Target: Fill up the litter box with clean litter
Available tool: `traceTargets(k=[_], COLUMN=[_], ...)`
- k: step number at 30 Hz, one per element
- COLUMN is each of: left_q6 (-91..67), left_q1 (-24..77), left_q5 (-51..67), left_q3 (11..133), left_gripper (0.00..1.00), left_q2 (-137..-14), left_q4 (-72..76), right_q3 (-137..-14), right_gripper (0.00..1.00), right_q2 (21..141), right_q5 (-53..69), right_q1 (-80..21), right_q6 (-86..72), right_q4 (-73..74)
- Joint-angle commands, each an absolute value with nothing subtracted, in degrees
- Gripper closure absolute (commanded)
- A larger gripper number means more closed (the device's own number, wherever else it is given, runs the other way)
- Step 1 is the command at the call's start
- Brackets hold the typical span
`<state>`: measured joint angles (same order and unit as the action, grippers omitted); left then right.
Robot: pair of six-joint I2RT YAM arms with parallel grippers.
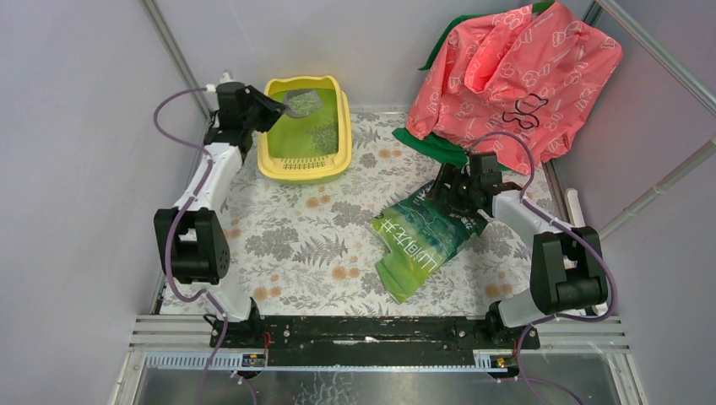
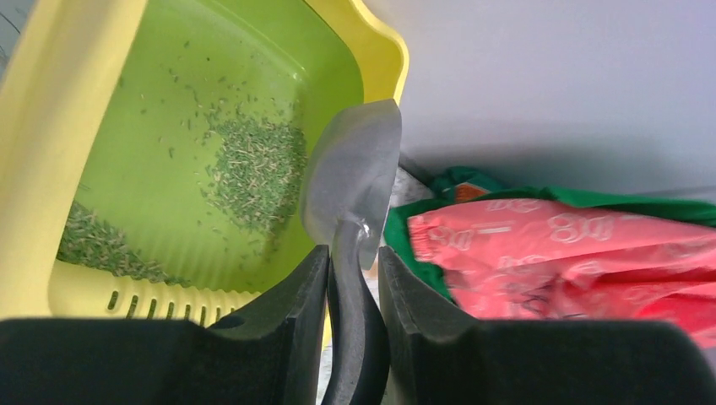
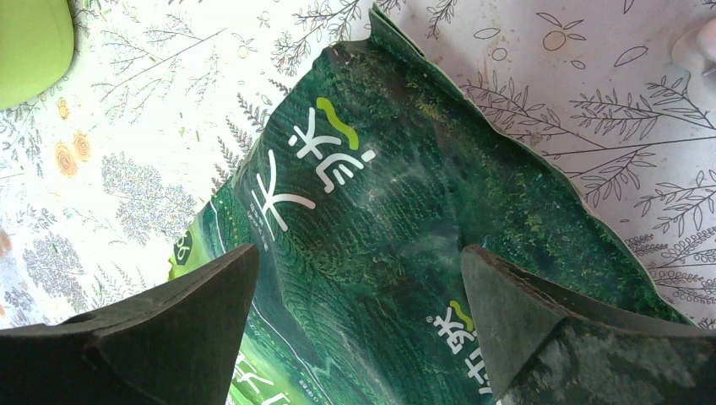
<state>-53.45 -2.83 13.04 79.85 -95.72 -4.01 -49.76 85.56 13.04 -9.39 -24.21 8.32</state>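
The yellow litter box [image 1: 279, 164] stands at the back left, green inside, with its slotted lip toward me. Clean litter [image 1: 325, 135] lies in it as a thin grainy patch. In the left wrist view two patches show, one in the middle [image 2: 257, 169] and one by the slotted lip [image 2: 93, 245] of the box [image 2: 51, 126]. My left gripper [image 1: 274, 105] is shut on the dark handle of a grey scoop [image 2: 355, 177], whose blade hangs over the box's inside. My right gripper [image 3: 359, 270] is open above the glossy green bag [image 3: 380, 194].
The green bag [image 1: 422, 236] lies flat right of centre on the floral table cover [image 1: 295, 245]. A crumpled pink bag [image 1: 515, 76] over green cloth fills the back right corner. Grey walls close in the left, back and right sides.
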Motion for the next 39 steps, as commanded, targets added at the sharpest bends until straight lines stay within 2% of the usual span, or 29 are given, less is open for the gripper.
traceTargets(k=[1,9,20,29,32,39], left_q6=[-37.89,-27.89,-12.89,-6.11,-10.46,-25.53], left_q1=[2.68,9.30,20.69,27.44,27.79,27.00], left_q5=[-2.89,-19.33,-42.99,-50.64,-47.06,-20.30], left_q3=[89.41,94.46,96.94,96.79,96.85,83.66], left_gripper=[1.00,1.00,1.00,1.00,1.00,1.00], left_q2=[-97.78,-100.29,-99.63,-96.91,-94.74,-77.89], left_q4=[-16.19,-22.61,-22.61,-21.17,-25.55,-30.15], right_q3=[-50.25,-50.10,-50.35,-51.36,-51.69,-52.64], right_gripper=[0.02,0.02,0.02,0.02,0.02,0.01], right_q2=[83.23,83.23,83.30,82.24,81.78,80.31], right_q5=[13.45,13.55,13.60,13.05,12.78,11.18], right_q1=[-9.93,-9.89,-9.91,-9.92,-9.95,-9.85], right_q6=[-23.50,-23.53,-23.64,-23.37,-23.39,-22.90], right_q4=[8.24,8.24,8.36,10.00,10.49,12.02])
